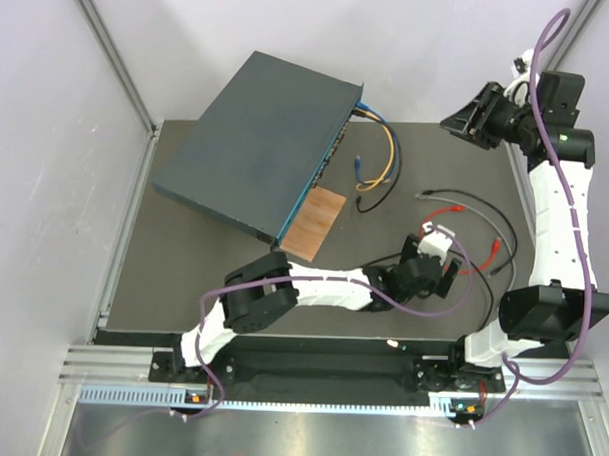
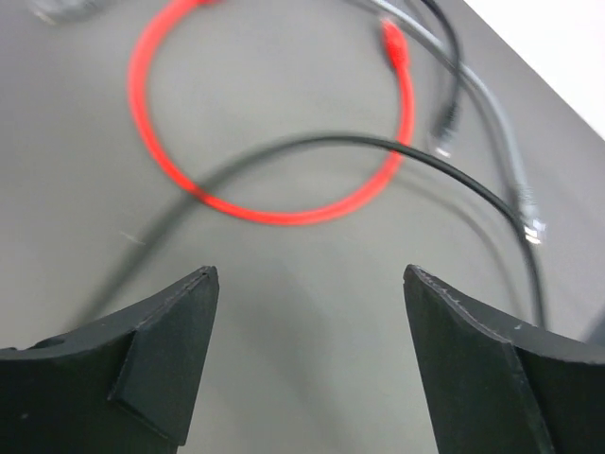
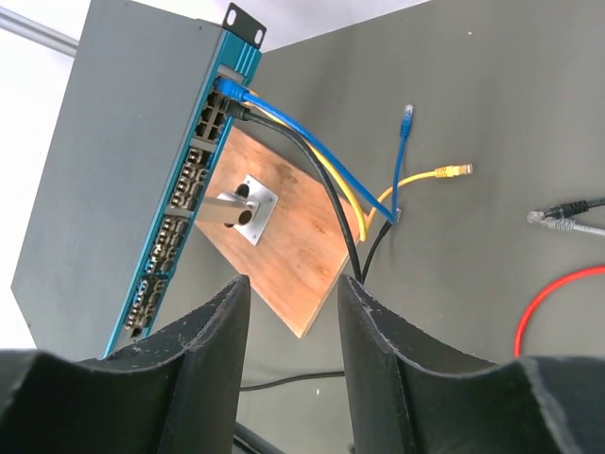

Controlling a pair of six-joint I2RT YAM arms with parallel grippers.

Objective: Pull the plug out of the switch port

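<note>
The switch (image 1: pixel 258 136) is a large flat dark blue-grey box lying at an angle at the back left. Its socket face (image 3: pixel 180 208) has a teal edge. A blue plug (image 3: pixel 230 90) and a black plug (image 3: pixel 236 112) sit in sockets at its far end, with a yellow cable (image 3: pixel 416 178) running beside them. My right gripper (image 3: pixel 293 284) is open and empty. It hangs high at the back right (image 1: pixel 453 123), well away from the plugs. My left gripper (image 2: pixel 310 272) is open and empty over loose cables at mid-right (image 1: pixel 435 263).
A small brown board (image 3: pixel 293 236) with a metal bracket (image 3: pixel 241 208) lies against the switch's socket face. A loose red cable loop (image 2: pixel 274 213), a black cable (image 2: pixel 454 175) and a grey cable (image 2: pixel 506 156) lie on the dark mat (image 1: pixel 183 274) under the left gripper.
</note>
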